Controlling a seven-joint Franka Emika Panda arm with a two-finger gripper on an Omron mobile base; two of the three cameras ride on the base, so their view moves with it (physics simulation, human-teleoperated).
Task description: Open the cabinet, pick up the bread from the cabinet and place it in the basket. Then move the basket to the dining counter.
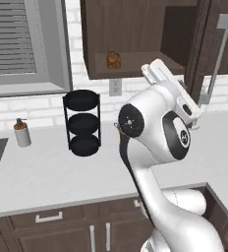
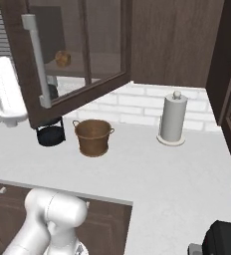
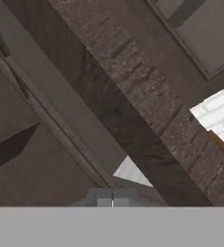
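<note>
Bread point(image 1: 113, 60) on cabinet point(image 1: 135, 34) shelf – up-left of tool point(image 3: 112, 201), apart; tool closed, empty, by open door's handle point(image 1: 215, 59); arm raised.

Dark matt wood cabinet point(image 2: 162, 40) with glass door, woven basket point(image 2: 93, 137), smooth white countertop point(image 2: 152, 169)

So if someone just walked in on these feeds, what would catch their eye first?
Probably the cabinet door, swung wide open over the counter, with the small golden-brown bread sitting alone on the shelf inside. Next, the big white arm reaching up beside that door. Below the door, the woven basket stands upright on the white counter, near a paper towel roll.
</note>
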